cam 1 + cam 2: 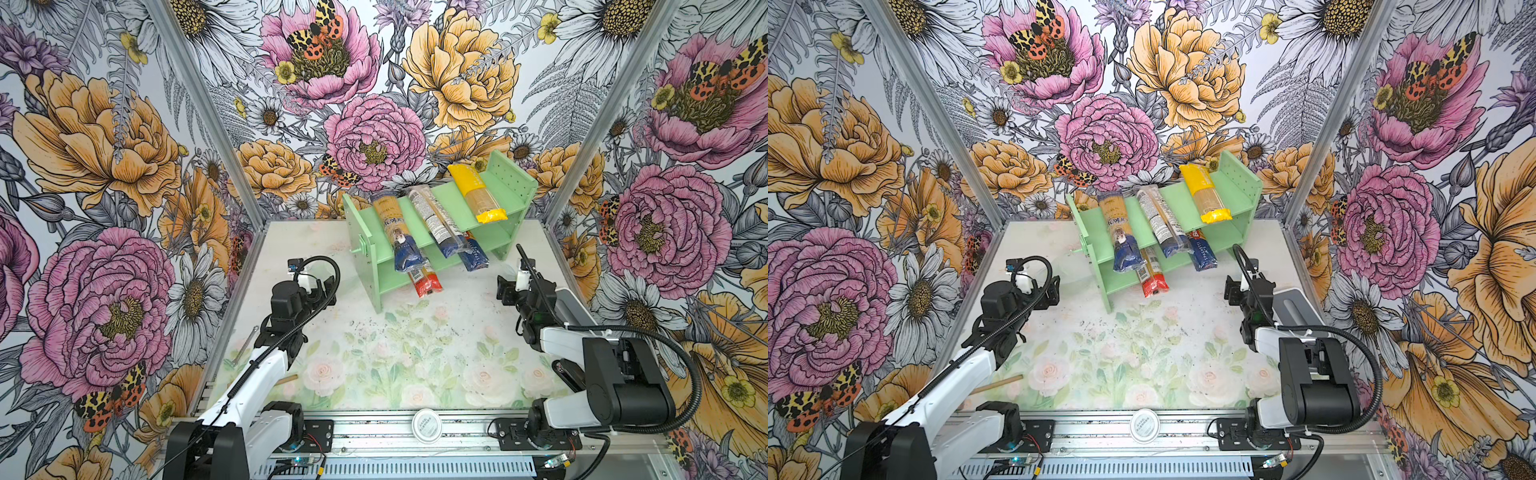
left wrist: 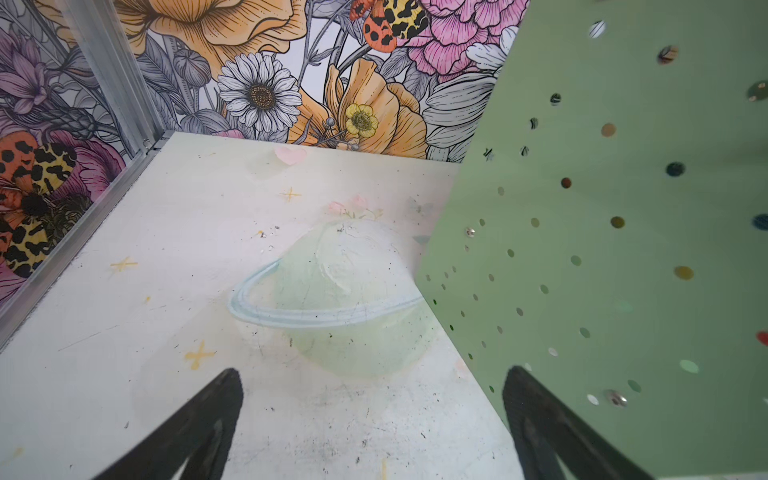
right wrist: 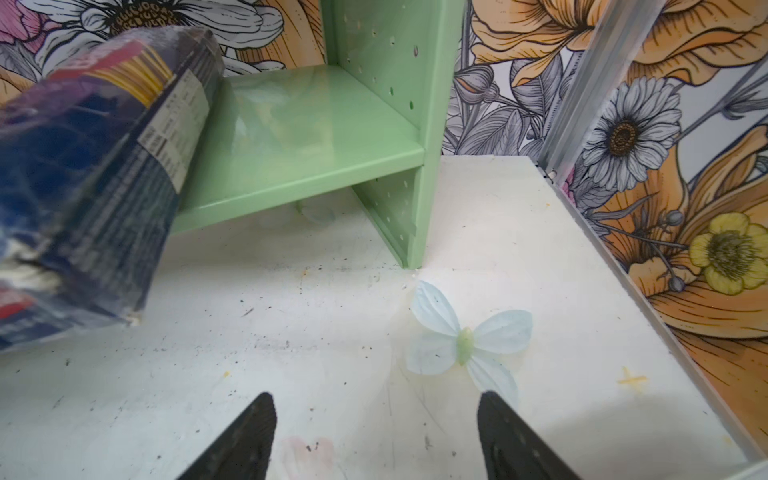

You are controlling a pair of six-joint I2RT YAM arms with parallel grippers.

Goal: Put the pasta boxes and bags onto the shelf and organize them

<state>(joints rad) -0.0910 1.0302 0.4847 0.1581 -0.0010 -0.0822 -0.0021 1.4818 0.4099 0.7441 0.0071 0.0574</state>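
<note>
Across the upper middle of both top views, five spaghetti packs [image 1: 432,218] lie crosswise on the shelf [image 1: 513,183], their ends overhanging. Your left pincer [image 2: 374,374] and right pincer [image 3: 376,399] gape wide, empty. Judge the packs light, brittle and slippery-filmed: grip mid-length

In both top views the mint-green two-tier shelf [image 1: 453,195] stands upright at the upper centre-right of the frame, turned at an angle, with peg holes in its side panels. Three packs lie crosswise on its top tier and overhang the front edge. These are the left clear pack [image 1: 395,232] with a dark-blue end, the middle clear pack [image 1: 432,222] just beside it, and the yellow pack [image 1: 478,193] apart at right. On the lower tier, the red pack [image 1: 430,286] and the dark-blue pack [image 1: 473,255] jut forward.
</note>
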